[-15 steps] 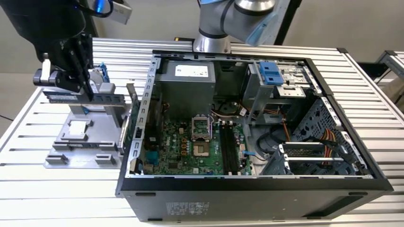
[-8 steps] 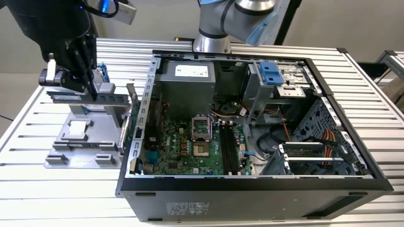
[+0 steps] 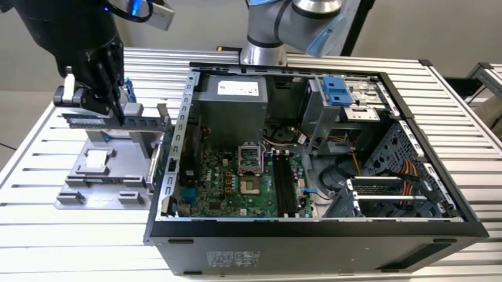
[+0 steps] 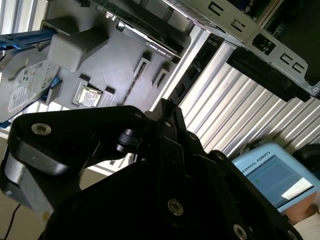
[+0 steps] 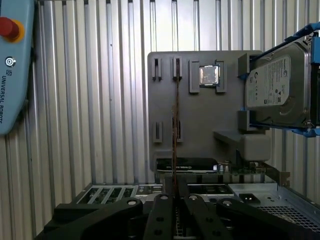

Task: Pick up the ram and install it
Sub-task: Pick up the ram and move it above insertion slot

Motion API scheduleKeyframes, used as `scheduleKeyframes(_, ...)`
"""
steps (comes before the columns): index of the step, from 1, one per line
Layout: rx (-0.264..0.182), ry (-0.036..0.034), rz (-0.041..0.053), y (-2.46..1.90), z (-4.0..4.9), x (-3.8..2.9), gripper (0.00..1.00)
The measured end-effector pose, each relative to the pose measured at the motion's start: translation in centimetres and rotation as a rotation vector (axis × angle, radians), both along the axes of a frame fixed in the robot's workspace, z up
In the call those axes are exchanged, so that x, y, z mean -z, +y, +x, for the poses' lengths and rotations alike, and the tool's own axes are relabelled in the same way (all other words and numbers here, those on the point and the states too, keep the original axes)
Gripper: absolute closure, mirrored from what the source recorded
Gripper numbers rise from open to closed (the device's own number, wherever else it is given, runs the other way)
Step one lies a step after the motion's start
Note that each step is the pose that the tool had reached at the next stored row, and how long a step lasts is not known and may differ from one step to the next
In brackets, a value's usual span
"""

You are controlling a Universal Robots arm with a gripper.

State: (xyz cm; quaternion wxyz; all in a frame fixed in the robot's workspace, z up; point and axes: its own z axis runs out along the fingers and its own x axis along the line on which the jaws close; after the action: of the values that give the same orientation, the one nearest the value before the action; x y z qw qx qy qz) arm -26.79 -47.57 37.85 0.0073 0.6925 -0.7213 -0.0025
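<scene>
Main risk noted: the ram [image 5: 175, 125] was pinched by a small part of its length only, so any skew in the grip could let it pivot or slip, and a tilted stick would probably jam at the memory slots [image 3: 284, 188] on the motherboard [image 3: 227, 188] rather than seat. A second risk was its long ends clipping the case wall [image 3: 182, 117] on the way across, or the hard drive [image 5: 275, 85] standing close by on the same gray fixture [image 3: 94, 188]. The gripper [image 5: 175, 195] was drawn in narrow, fingers [image 5: 162, 210] clamped on the stick's two faces. In the first wrist view the ram showed edge-on, in line with the fixture's holder slots. In the exterior view it lay level over the fixture, outside the case on the exterior view's left. Whether it had cleared the holder could not be told.
</scene>
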Motion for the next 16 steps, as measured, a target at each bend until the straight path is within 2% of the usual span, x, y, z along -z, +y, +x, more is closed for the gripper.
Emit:
scheduleKeyframes(7,0.0,-0.0001,0.0,0.0,0.21,0.0,1.0)
scheduleKeyframes(16,0.0,0.0,0.0,0.0,0.95,0.0,1.0)
